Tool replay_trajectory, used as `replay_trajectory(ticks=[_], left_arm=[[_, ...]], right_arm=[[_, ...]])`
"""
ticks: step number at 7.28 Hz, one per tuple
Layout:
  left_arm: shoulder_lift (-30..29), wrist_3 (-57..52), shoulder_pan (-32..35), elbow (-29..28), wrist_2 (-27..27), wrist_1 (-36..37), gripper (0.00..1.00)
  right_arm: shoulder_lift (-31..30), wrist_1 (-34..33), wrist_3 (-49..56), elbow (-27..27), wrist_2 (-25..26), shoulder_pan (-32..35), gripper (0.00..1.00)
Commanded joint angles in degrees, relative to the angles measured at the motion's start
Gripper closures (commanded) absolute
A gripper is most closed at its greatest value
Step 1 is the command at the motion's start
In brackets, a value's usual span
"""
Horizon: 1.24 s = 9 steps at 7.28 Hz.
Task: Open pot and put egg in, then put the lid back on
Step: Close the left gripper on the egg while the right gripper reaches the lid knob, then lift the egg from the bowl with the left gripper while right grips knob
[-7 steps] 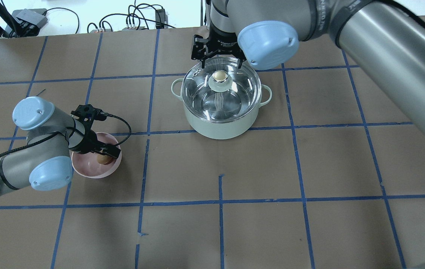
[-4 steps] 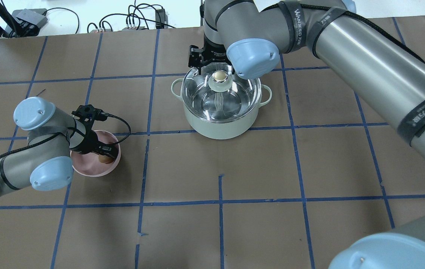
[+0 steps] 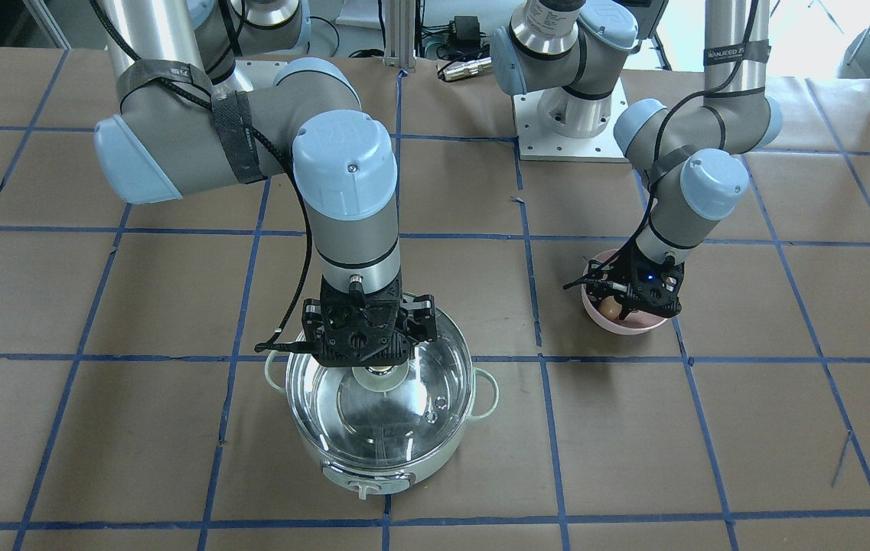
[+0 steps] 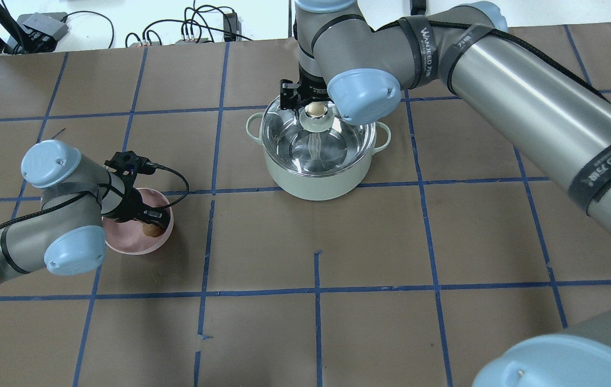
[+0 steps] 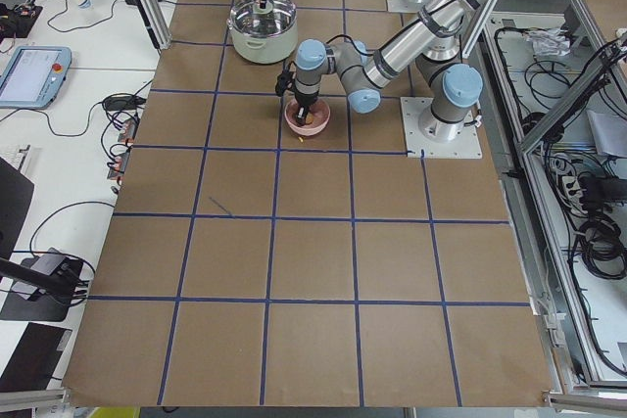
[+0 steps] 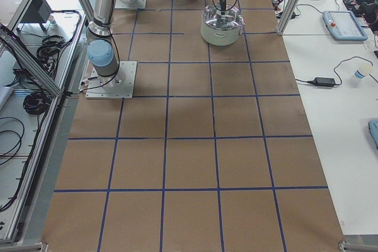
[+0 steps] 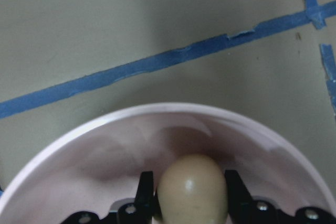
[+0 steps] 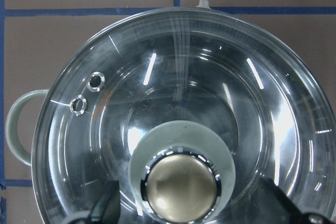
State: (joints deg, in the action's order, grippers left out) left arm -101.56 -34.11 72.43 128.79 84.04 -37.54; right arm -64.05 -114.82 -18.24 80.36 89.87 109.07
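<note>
Bench [image 4: 445, 242]: carries the pot [image 4: 310, 183] toward 12 o'clock in the overhead view and the pink bowl [image 4: 128, 244] toward 9 o'clock, well apart.
Pot: upright and covered; best left unshifted, so a straight-up lift, no sideways drag.
Lid [image 4: 340, 145]: seated on the pot rim, not yet off; calls for a level lift to avoid catching the rim.
Pink bowl: holds the egg [image 4: 150, 229] toward its 4 o'clock side overhead; light, likely to skate if nudged.
Right pincer [image 8: 189, 202]: spread wide, straddling the knob [image 4: 316, 109] with clear gaps on both sides; should sink a little, centre, then close below the cap's widest part.
Left pincer [image 7: 190, 203]: pinching the egg, pads [image 7: 146, 192] against both flanks in the wrist view; gentle squeeze only, then wait for an open pot.
Knob: round and smooth on top, probably slippery; better gripped low, near the green base.
Egg: in the bowl, between the left pads; fragile, so no extra force.
</note>
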Motion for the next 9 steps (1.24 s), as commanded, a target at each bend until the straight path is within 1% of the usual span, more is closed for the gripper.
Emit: replay_trajectory(ticks=[1, 2, 3, 4, 5, 7, 9], left_arm=[[0.3, 0.6, 0.4, -0.3, 0.1, 0.0, 0.82], [0.7, 1.3, 0.5, -0.5, 0.2, -0.1, 0.86], [1.2, 1.3, 1.0, -1.0, 0.2, 0.0, 0.87], [1.7, 1.8, 1.8, -2.7, 0.4, -1.1, 0.87], [2.9, 1.8, 2.2, -3.7, 0.4, -3.8, 0.87], [6.4, 2.0, 2.2, -6.3, 1.0, -10.7, 0.87], [7.9, 2.3, 2.2, -11.4, 1.0, -19.9, 0.87]], right_arm=[[0.0, -0.1, 0.0, 0.0, 0.0, 0.0, 0.14], [0.1, -0.6, 0.3, -0.8, 0.0, 0.0, 0.14], [0.4, -1.0, 0.3, -1.5, 0.0, 0.1, 0.14], [0.4, -1.1, 0.3, -1.4, -0.1, 0.1, 0.15], [0.4, -1.1, 0.3, -1.3, -0.1, 0.1, 0.20], [0.5, -1.1, 0.4, -1.2, -0.1, 0.1, 0.35], [0.4, -1.0, 0.2, -1.1, -0.1, 0.1, 0.43]])
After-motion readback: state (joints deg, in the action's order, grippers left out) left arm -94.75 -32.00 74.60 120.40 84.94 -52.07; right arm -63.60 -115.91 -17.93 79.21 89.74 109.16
